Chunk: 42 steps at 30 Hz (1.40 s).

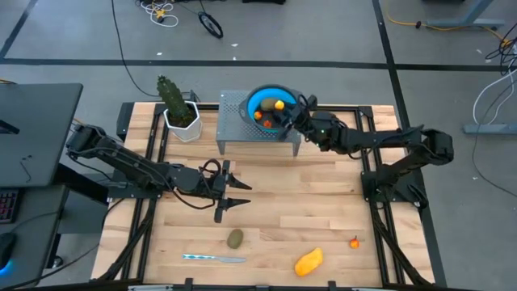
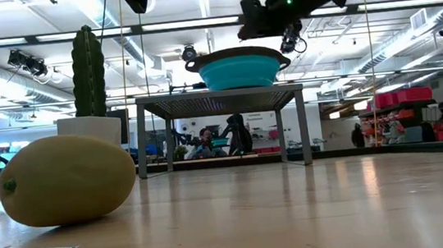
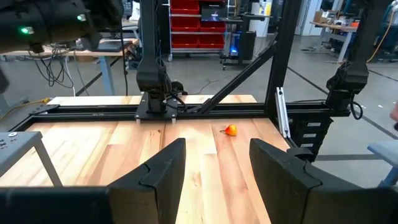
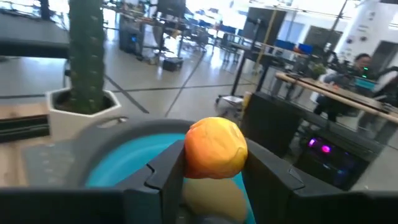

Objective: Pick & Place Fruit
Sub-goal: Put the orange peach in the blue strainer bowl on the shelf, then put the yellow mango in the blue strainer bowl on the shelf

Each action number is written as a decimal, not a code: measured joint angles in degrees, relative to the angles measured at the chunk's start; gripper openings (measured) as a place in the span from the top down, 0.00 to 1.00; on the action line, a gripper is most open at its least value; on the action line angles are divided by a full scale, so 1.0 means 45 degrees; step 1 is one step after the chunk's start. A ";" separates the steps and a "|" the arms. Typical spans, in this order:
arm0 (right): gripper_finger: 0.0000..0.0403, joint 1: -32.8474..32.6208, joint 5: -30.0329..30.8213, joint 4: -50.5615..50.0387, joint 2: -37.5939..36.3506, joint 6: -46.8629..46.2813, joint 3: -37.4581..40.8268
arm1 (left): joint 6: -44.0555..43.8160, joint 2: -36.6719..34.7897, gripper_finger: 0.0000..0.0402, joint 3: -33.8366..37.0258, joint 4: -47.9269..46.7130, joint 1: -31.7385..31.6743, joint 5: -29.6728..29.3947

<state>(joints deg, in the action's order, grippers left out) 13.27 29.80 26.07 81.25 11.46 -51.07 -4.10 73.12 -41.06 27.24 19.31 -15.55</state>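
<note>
High view: right gripper (image 1: pixel 284 115) over the blue bowl (image 1: pixel 262 98) on the grey stand (image 1: pixel 234 129), far side; some fruit inside. Olive-green oval (image 1: pixel 235 238), yellow-orange oblong (image 1: pixel 308 261) and small orange-red piece (image 1: pixel 354 242) remain on the counter (image 1: pixel 323 202), near side.
Low view: bowl raised; knife nearest.
Left wrist view: left gripper (image 3: pixel 214 165) waits mid-counter, jaws apart, empty.
Right wrist view: jaws gripping an orange fruit (image 4: pixel 214 148) above the bowl.
Progress: judged partly done.

Bright overhead lighting, blurred foreground.
</note>
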 joint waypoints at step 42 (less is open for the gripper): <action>0.34 -0.6306 -0.5938 -1.0869 -0.3060 -0.4876 0.0000 | -0.0287 0.0000 0.53 0.0000 0.0000 0.0005 0.0024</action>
<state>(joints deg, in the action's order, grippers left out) -15.11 3.08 -22.85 67.48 -10.48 -51.07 -5.39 73.12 -41.06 27.24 19.33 -15.44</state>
